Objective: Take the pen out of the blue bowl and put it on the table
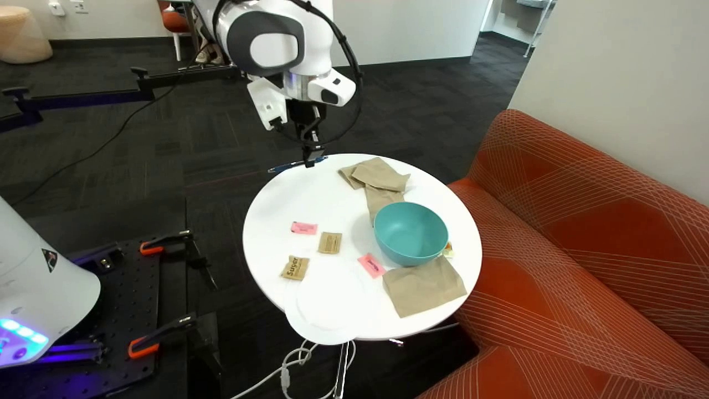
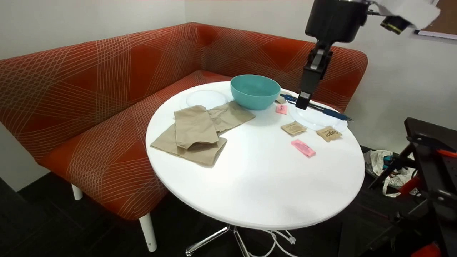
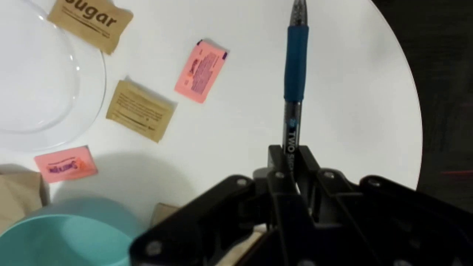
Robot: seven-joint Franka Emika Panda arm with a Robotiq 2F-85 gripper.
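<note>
The pen, blue and dark, is in my gripper, seen at its grip end in the wrist view [image 3: 296, 62] and in both exterior views [image 1: 285, 167] [image 2: 335, 114]. My gripper [image 3: 292, 157] is shut on the pen toward one end; it also shows in both exterior views [image 1: 312, 159] [image 2: 303, 100]. The pen is held level above the white round table [image 1: 277, 205] [image 2: 257, 189], apart from its top. The teal blue bowl [image 1: 407, 238] [image 2: 254, 95] [image 3: 85, 236] stands upright on the table, away from the gripper. No object shows inside the bowl.
Pink packets [image 3: 201, 72] and brown sugar packets [image 3: 140, 111] lie on the table. Brown napkins [image 2: 196, 130] lie near the bowl. Clear plates [image 1: 327, 307] [image 2: 205, 99] sit by the table's edge. An orange-red sofa [image 1: 509, 249] curves beside the table.
</note>
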